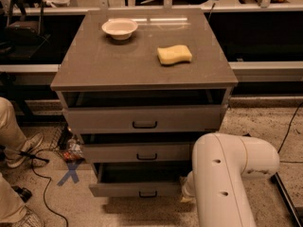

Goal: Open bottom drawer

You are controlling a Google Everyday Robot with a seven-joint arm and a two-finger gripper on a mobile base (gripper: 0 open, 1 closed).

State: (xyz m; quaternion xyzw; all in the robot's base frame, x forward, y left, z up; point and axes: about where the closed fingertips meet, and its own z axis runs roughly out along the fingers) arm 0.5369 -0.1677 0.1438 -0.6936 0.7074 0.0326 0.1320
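The grey cabinet (142, 65) has three drawers. The bottom drawer (118, 189) is the lowest, with a small dark bar handle (148, 194). It stands pulled out a little, with a dark gap above its front panel. My gripper (186, 194) is low by the right end of that drawer front. It is mostly hidden behind my white arm (227, 178). The middle drawer (137, 152) and top drawer (142, 119) also stand slightly out.
A white bowl (120, 28) and a yellow sponge (174, 54) lie on the cabinet top. A person's legs and shoes (14, 141) are at the left. Cables and a blue X mark (70, 173) are on the floor left of the cabinet.
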